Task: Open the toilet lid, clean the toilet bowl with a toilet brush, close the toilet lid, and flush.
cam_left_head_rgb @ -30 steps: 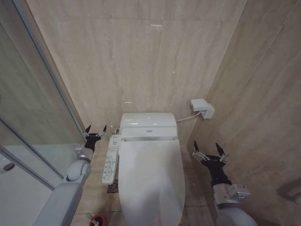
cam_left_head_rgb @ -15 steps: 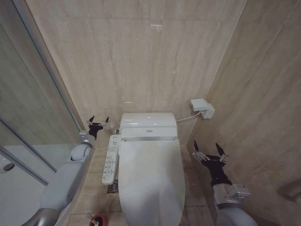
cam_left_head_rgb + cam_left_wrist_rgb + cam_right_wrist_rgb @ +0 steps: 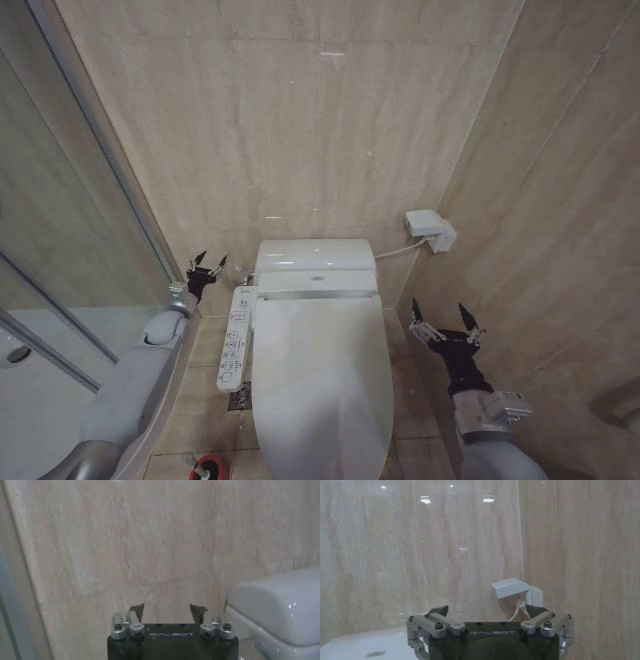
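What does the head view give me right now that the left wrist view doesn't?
Head view alone: the closed toilet lid, the side control panel, the red brush holder on the floor, the wall box, and the right tool, open beside the toilet. Left wrist view alone: nothing further. Both: the left tool, open, near the toilet's rear housing and the tiled wall.

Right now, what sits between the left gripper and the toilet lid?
In the head view, the white control panel lies along the toilet's side between the left gripper and the closed toilet lid.

toilet bowl hidden under closed toilet lid (image 3: pixel 320 380), red holder cup (image 3: pixel 207 467) cut by frame edge
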Motion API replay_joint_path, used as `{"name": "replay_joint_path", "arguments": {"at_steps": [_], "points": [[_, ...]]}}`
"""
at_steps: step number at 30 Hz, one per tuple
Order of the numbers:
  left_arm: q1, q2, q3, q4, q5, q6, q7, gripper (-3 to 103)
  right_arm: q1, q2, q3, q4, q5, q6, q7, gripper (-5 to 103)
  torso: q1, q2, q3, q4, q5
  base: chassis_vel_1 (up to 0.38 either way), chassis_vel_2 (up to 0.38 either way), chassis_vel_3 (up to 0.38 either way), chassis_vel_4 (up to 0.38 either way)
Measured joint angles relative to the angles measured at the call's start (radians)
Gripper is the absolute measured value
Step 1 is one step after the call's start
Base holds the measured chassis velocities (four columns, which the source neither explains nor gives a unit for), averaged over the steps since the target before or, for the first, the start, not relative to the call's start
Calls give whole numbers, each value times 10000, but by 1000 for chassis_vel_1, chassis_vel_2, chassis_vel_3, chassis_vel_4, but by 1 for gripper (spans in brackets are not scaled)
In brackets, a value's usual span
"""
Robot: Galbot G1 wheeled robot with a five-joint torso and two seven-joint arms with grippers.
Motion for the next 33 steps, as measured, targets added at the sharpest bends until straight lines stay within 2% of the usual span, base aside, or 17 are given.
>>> {"name": "replay_joint_path", "arguments": {"at_steps": [2, 6, 7, 13, 14, 21, 22, 33], "points": [[54, 42, -10, 96, 560, -131, 4, 64, 0, 0, 0, 0, 0, 0, 0, 100, 0, 0, 0, 0, 0, 0, 0, 0, 0], [169, 57, 35, 177, 1142, -258, 4, 64, 0, 0, 0, 0, 0, -1, 0, 100, 0, 0, 0, 1, 0, 0, 0, 0, 0], [208, 44, 65, 218, 1285, -317, 2, 37, 0, 0, 0, 0, 0, 0, 0, 100, 0, 0, 0, 1, 0, 0, 0, 0, 0], [254, -10, 152, 322, 1534, -455, 45, 37, 0, 0, 0, 0, 0, 0, 0, 100, 0, 0, 0, -1, 0, 0, 0, 0, 0], [237, -13, 174, 393, 1652, -524, 73, 11, 0, 0, 0, 0, 0, 0, 0, 100, 0, 0, 0, -1, -1, 0, 0, 0, 0], [177, -7, 215, 522, 1919, -682, 207, 11, 0, 0, 0, 0, -1, 0, 0, 100, 0, 0, 0, 0, 0, 0, 0, 0, 0], [183, -4, 229, 522, 1923, -693, 237, 0, 0, 0, 0, 0, 0, 0, 0, 100, 0, 0, 0, -1, 0, 0, 0, 0, 0], [231, -14, 215, 495, 1912, -708, 298, 0, 0, 0, 0, 0, 0, 0, 0, 100, -1, 0, 0, 2, 0, -18, 18, 20, -13]]}}
